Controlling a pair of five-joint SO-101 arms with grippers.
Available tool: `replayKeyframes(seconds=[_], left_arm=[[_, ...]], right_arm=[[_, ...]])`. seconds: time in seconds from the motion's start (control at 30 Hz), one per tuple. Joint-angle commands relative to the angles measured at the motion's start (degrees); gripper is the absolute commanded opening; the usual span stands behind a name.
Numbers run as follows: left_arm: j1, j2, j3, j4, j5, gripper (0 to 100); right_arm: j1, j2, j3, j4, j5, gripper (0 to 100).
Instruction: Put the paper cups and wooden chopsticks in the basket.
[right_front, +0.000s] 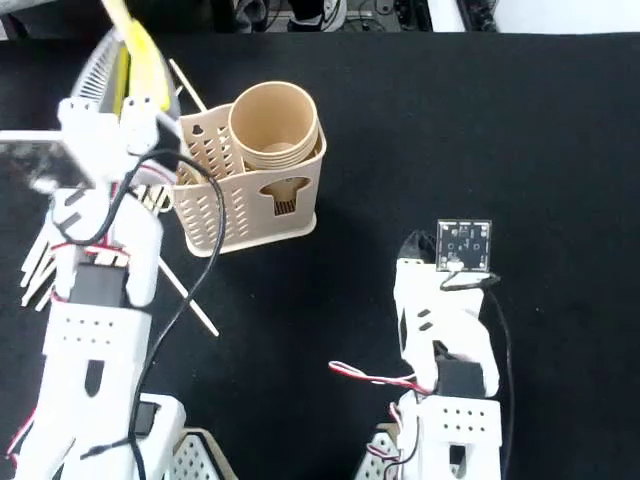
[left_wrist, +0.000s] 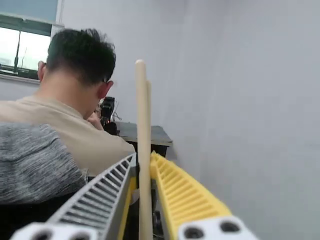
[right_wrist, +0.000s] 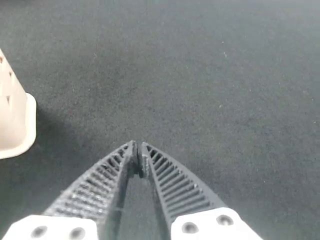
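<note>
Desk (right_front: 500, 130), black and broad, carries everything. My left arm (right_front: 100, 300) stands along its left side and my right arm (right_front: 445, 330) near the middle right. The basket (right_front: 240, 215), cream with holes, sits between them, much nearer the left arm. A stack of paper cups (right_front: 275, 125) already stands upright in its right-hand part; the part beside them, on my left arm's side, looks open.

My left jaws are raised off the desk, just beside the basket's left rim, pinched narrow on a wooden chopstick (left_wrist: 142, 150). A second stick may lie behind it; I cannot tell. Its long axis runs along the jaws and out past their tips, pointing away from the desk.

I judge that the stick must tip end-down and shift toward the basket's open part.

My right jaws are closed tip to tip, empty, low over bare desk.

Loose chopsticks (right_front: 40, 265) lie fanned beside my left arm, one more (right_front: 190, 295) nearer the basket.
</note>
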Motion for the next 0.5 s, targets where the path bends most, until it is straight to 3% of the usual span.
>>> replayKeyframes(seconds=[0.0, 0.33, 0.47], left_arm=[[-0.40, 2.20, 1.80, -6.07, 0.26, 3], [-0.13, 2.46, 6.64, -7.03, -0.18, 3], [1.36, 2.11, 6.02, 0.70, 0.26, 7]], right_arm=[[-0.35, -0.57, -0.22, -1.49, -0.53, 1.2], [-0.35, -0.57, -0.22, -1.49, -0.53, 1.2], [-0.35, -0.57, -0.22, -1.49, -0.44, 1.2]])
